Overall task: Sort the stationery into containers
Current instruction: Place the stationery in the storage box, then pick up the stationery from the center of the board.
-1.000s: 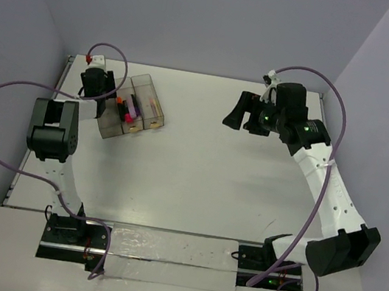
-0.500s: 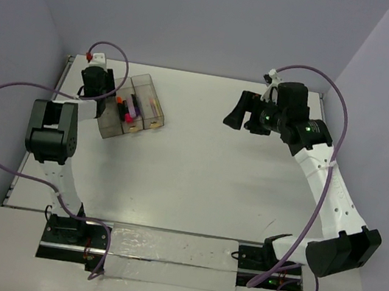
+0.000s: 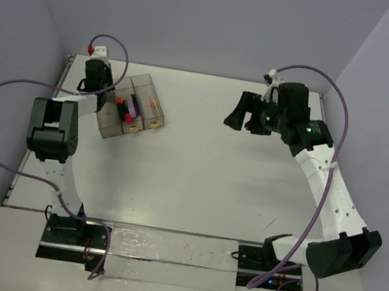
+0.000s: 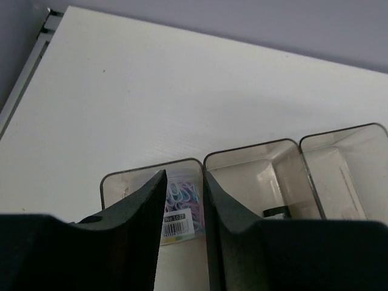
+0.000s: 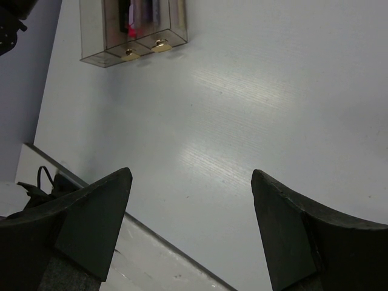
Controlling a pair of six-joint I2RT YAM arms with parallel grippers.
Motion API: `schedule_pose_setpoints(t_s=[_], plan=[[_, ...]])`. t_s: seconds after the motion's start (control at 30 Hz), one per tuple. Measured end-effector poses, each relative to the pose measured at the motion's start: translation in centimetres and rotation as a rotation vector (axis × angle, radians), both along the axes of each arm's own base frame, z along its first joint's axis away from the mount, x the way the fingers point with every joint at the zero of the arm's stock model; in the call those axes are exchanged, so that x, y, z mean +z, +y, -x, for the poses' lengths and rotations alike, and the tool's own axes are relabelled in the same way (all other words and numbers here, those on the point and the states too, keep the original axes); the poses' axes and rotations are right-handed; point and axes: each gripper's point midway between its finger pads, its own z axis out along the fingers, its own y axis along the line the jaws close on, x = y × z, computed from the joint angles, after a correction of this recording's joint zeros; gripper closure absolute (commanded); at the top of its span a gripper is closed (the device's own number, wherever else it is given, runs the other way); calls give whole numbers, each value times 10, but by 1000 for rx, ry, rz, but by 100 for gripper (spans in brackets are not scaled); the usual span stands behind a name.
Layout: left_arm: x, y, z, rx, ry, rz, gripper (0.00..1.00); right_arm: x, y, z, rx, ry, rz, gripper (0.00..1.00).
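Left end effector (image 4: 183,176) hangs over the leftmost of the containers (image 4: 251,145), which sit upper left in the overhead frame. Fingers nearly together, thin empty gap, nothing gripped. Right end effector (image 5: 191,176) is spread wide and empty, upper right, well apart from the bins. Risk: if left descends here it likely clips the rim and shoves the joined row. Left wrist view shows pastel clips (image 4: 182,193) and a barcode label (image 4: 174,227) in that bin; overhead doesn't, but shows markers (image 3: 127,108) in the middle bin
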Motion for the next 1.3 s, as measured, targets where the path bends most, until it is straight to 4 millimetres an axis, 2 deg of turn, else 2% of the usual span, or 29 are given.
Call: schedule_pose_setpoints(t_s=[0.17,0.23,0.33,0.4,0.47,0.53,0.57,0.63,0.7,0.73,0.8,0.9,1.0,1.1,1.2,1.3], plan=[[-19,-1,7,4,64,10,61,1,-3,0,0,-4,10,9],[-22,-4,8,-11,81,20,60,4,-9,-7,-12,-1,26,9],[-19,-10,7,-42,107,37,58,19,-27,-41,-75,-30,66,8],[-10,-13,3,-59,114,45,58,32,-41,-76,-135,-61,104,7],[1,-16,1,-72,108,49,57,35,-54,-115,-192,-76,132,7],[10,-18,4,-86,107,48,57,23,-70,-157,-262,-58,174,7],[14,-18,6,-92,103,45,57,11,-79,-179,-297,-41,193,7],[25,-18,7,-99,91,37,56,-20,-99,-221,-370,0,234,7],[32,-18,9,-102,81,29,56,-61,-118,-250,-429,57,268,7],[34,-18,9,-104,78,25,55,-84,-129,-258,-453,97,284,7],[35,-17,9,-107,80,15,54,-125,-150,-262,-498,184,315,7],[30,-16,11,-108,99,-1,53,-163,-182,-253,-562,275,352,6],[22,-13,12,-101,118,-13,53,-165,-208,-255,-613,267,362,6],[9,-11,11,-91,150,-17,53,-150,-224,-271,-639,203,363,5],[-4,-10,12,-88,184,-16,53,-144,-227,-291,-646,127,355,4],[-11,-10,16,-86,211,-16,53,-159,-223,-302,-635,116,353,4]])
